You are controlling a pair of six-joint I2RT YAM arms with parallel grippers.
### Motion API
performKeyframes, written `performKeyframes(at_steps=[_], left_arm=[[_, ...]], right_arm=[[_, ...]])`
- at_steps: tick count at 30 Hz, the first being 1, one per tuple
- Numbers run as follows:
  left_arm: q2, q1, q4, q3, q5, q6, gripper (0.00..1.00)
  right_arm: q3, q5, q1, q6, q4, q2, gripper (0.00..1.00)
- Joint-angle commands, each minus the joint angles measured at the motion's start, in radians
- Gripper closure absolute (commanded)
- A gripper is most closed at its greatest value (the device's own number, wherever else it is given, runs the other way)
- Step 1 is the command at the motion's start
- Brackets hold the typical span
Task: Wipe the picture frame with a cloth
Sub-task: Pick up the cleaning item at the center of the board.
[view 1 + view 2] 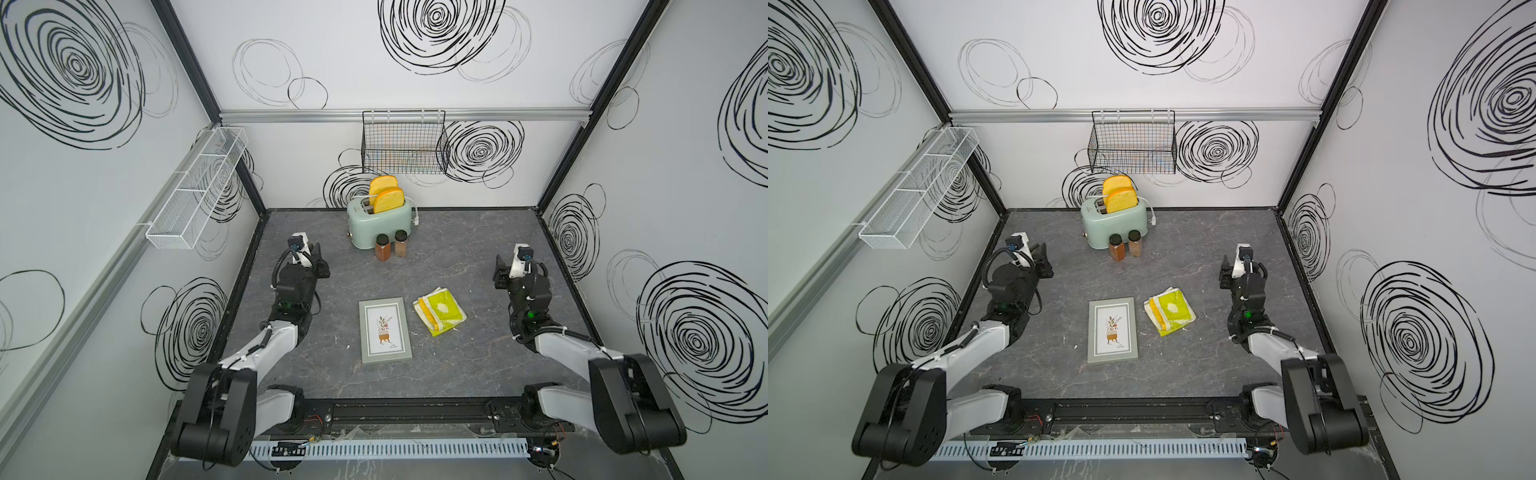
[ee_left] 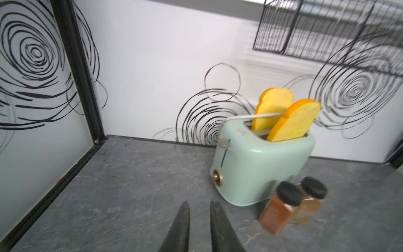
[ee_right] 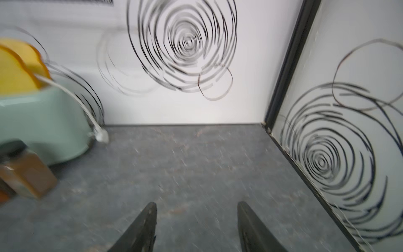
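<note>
Status: task not started, judging by the layout.

- Frame (image 1: 385, 330) lies flat, face up, on the table (image 1: 457, 374) in the near-centre, between the two arms. Nothing rests on it in either top view.
- Cloth (image 1: 439, 310) lies loosely folded just beside the frame, on its right, with a strip of bare table between them. They are not touching. Neither arm touches the cloth.
- Left gripper (image 2: 198, 204): the fingers stand a narrow gap apart with nothing between them. It hangs over bare table on the left, pointing toward the toaster (image 2: 261, 168) and the two jars (image 2: 292, 205), well away from the frame.
- Right gripper (image 3: 197, 205): the fingers are spread wide and empty. It sits over bare table on the right, facing the back corner, beyond the cloth and apart from it.

Done: nothing that shows.

Left to do (judgement): pick up the cloth, most likely with the right arm since it is nearer. Then bring the cloth onto the frame and rub across the glass and border. The left arm may need to pin the frame so it does not slide.
</note>
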Motion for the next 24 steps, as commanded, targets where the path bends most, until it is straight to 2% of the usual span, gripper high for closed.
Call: performKeyframes(at_steps=[1, 3, 5, 7, 8, 11, 14, 16, 18, 19, 20, 22, 24], left_arm=[[-0.017, -0.146, -0.345, 0.118, -0.146, -0.137, 0.76], [0.003, -0.218, -0.633, 0.255, -0.215, -0.149, 0.73], [0.008, -0.250, -0.822, 0.329, -0.163, -0.200, 0.73], [-0.019, -0.278, -0.911, 0.333, -0.084, -0.295, 0.70], [-0.042, -0.298, -0.917, 0.312, -0.041, -0.325, 0.64], [-0.097, -0.363, -0.939, 0.245, -0.041, -0.373, 0.59], [-0.114, -0.377, -0.989, 0.187, -0.049, -0.416, 0.59], [-0.120, -0.377, -0.978, 0.141, 0.004, -0.472, 0.65], [-0.126, -0.382, -0.961, 0.115, 0.057, -0.520, 0.76], [-0.130, -0.384, -0.958, 0.115, 0.097, -0.523, 0.83], [-0.138, -0.386, -0.942, 0.116, 0.150, -0.508, 0.85], [-0.178, -0.393, -0.878, 0.097, 0.229, -0.503, 0.85], [-0.238, -0.391, -0.768, 0.058, 0.303, -0.501, 0.79]], right_arm=[[0.092, 0.175, 0.176, 0.052, -0.362, -0.058, 0.35], [0.216, 0.185, 0.267, 0.066, -0.590, -0.023, 0.34], [0.328, 0.162, 0.328, 0.082, -0.786, 0.034, 0.33], [0.397, 0.121, 0.376, 0.117, -0.927, 0.090, 0.31], [0.417, 0.070, 0.390, 0.127, -0.966, 0.110, 0.30], [0.418, 0.001, 0.399, 0.184, -1.003, 0.138, 0.28], [0.439, -0.021, 0.397, 0.221, -1.066, 0.164, 0.32], [0.462, -0.071, 0.400, 0.246, -1.096, 0.177, 0.38], [0.466, -0.182, 0.401, 0.252, -1.090, 0.175, 0.46], [0.468, -0.231, 0.400, 0.267, -1.087, 0.166, 0.47], [0.455, -0.301, 0.400, 0.268, -1.065, 0.146, 0.48], [0.403, -0.415, 0.403, 0.248, -0.978, 0.089, 0.48], [0.359, -0.398, 0.404, 0.252, -0.912, 0.035, 0.46]])
